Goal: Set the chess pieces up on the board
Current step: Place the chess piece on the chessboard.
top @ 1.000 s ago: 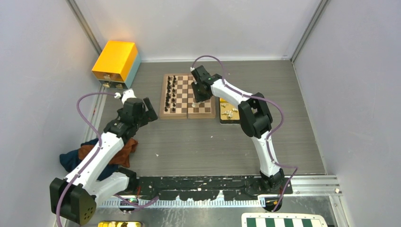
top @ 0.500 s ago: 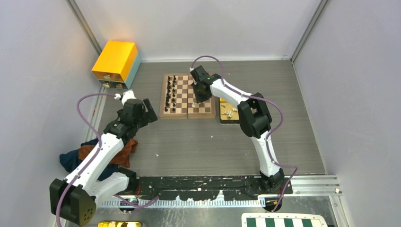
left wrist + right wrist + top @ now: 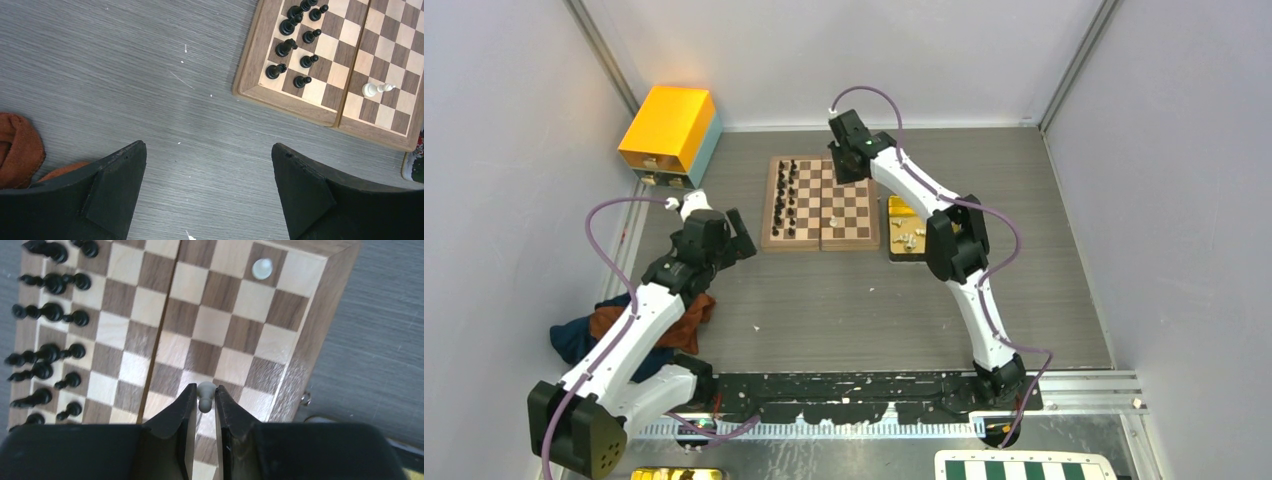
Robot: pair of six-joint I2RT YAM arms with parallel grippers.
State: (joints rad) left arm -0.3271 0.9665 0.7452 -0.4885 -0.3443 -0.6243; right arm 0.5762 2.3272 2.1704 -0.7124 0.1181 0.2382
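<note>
The wooden board [image 3: 852, 203] lies at the table's far middle, with black chess pieces [image 3: 788, 198] in two columns on its left side. One white piece [image 3: 834, 218] stands near its front edge. My right gripper [image 3: 848, 170] hangs over the board's far part, shut on a small white pawn [image 3: 205, 395] pinched between its fingertips above the squares [image 3: 280, 340]. The other white piece [image 3: 262, 268] sits further off in that view. My left gripper [image 3: 207, 167] stands wide open over bare table, left of the board's corner [image 3: 285, 97], holding nothing.
A gold tray [image 3: 897, 211] with loose white pieces lies right of the board. An orange-yellow box [image 3: 669, 130] stands at the far left. Crumpled cloths [image 3: 614, 325] lie by the left arm. A green-and-white checkered board [image 3: 1024, 468] lies at the near edge.
My right gripper closed on the white pawn over the board's near part and carried it toward the board's far edge. The left arm has barely moved.
</note>
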